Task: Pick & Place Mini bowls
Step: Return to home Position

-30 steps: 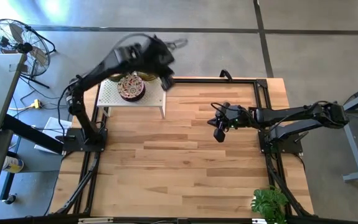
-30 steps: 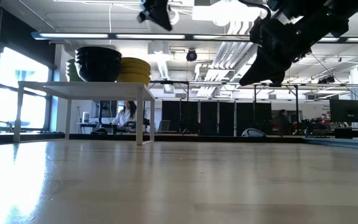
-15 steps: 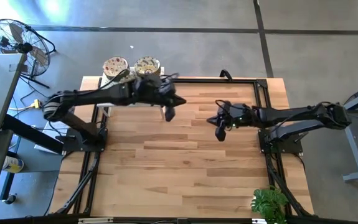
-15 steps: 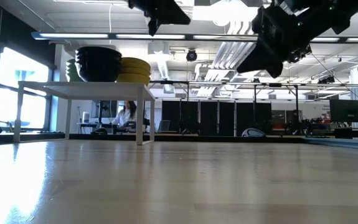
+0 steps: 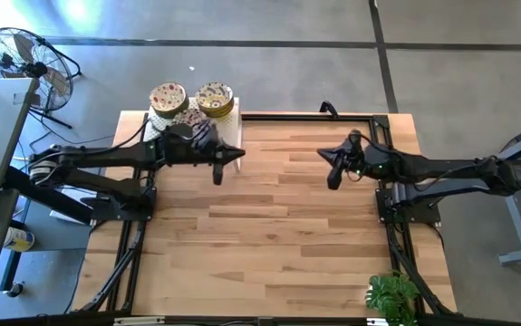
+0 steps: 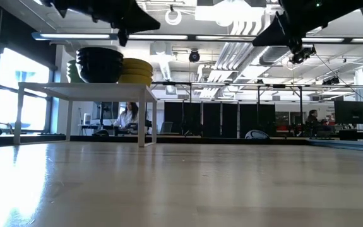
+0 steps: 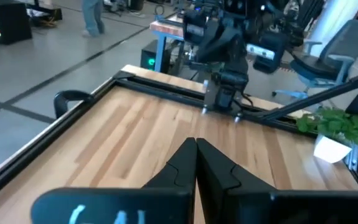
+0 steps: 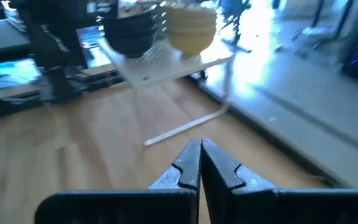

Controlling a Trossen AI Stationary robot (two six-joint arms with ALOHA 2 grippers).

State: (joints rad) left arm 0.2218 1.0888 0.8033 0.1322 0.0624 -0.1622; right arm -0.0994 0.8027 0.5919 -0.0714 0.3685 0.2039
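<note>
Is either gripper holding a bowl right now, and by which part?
Nothing is held. The left gripper and right gripper are both shut empty above the table; the mini bowls sit stacked on the white shelf.

- Left arm (image 5: 106,161): slim, black, built of jointed segments, with a thin cable alongside.
- Right arm (image 5: 441,168): same black build.
- Left gripper (image 7: 195,144), right gripper (image 8: 200,144): black, wedge-shaped, tapered fingers.

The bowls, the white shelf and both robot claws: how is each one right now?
white shelf: standing upright on the table.
mini bowls: stacked in piles on the white shelf.
left gripper: shut, empty, above the table near the white shelf.
right gripper: shut, empty, above the table.
</note>
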